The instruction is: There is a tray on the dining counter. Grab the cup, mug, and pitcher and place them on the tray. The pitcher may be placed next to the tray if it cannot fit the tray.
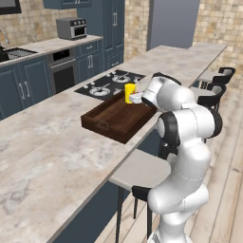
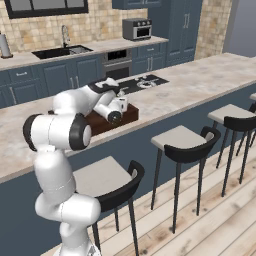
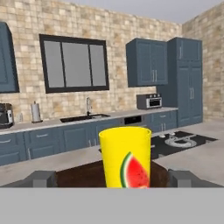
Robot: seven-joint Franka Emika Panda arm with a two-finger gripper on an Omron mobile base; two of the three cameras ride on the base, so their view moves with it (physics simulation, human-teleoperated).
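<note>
The yellow cup, with a watermelon slice on its side, stands upright at the far end of the dark brown tray on the dining counter. My gripper is level with the cup and open. Its two fingertips sit wide on either side of the cup, clear of it. In the left base view the cup shows just left of my gripper. From the right base view my gripper hangs over the tray. The mug and the pitcher are out of view.
A black stovetop lies in the counter just beyond the tray. Bar stools line the near side of the counter around my base. Across the kitchen are a sink and a toaster oven.
</note>
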